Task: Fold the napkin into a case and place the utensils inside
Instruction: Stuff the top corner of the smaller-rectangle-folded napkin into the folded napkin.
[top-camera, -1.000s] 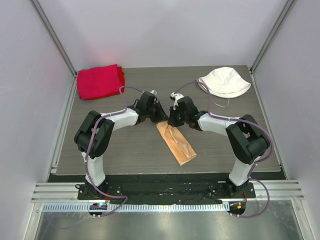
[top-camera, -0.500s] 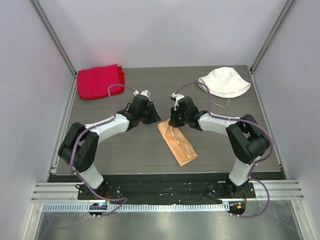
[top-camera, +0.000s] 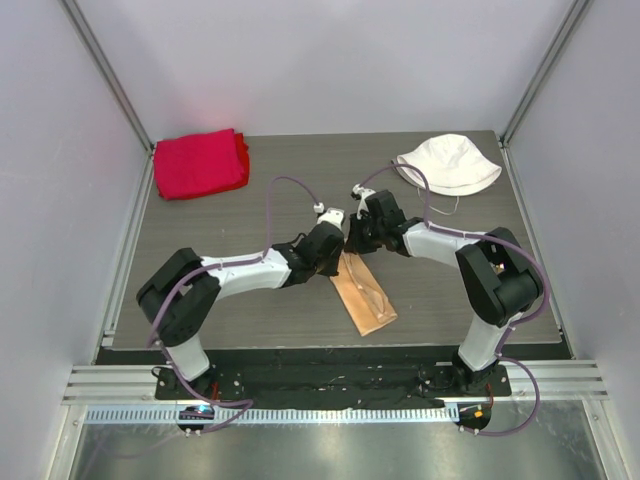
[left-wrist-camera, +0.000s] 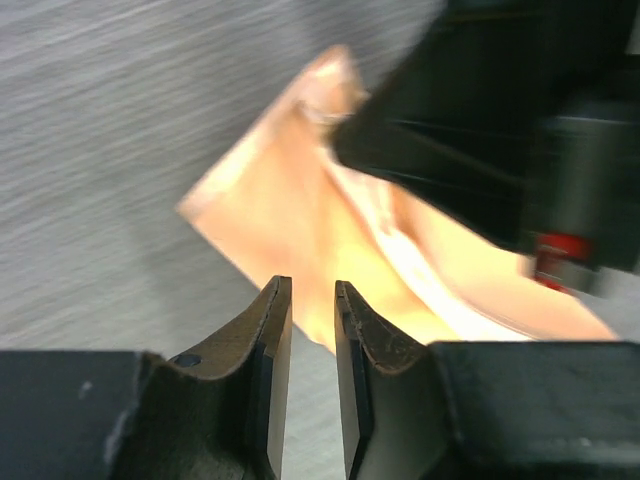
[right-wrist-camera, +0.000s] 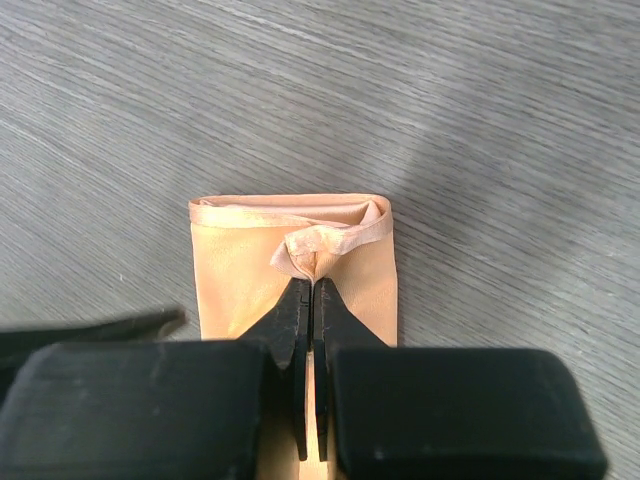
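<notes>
Napkin case (top-camera: 367, 300) of peach satin is laid slantwise at lower centre of the frame on the counter (top-camera: 220, 210). Its bunched upper edge is pinched by the right tool (right-wrist-camera: 312, 285). The left tool (left-wrist-camera: 312, 290) is held narrowly parted beside it, gripping nothing.

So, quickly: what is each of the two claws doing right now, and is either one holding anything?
Left gripper: slightly open, holding nothing.
Right gripper: closed, pinching a fold of the napkin.
</notes>
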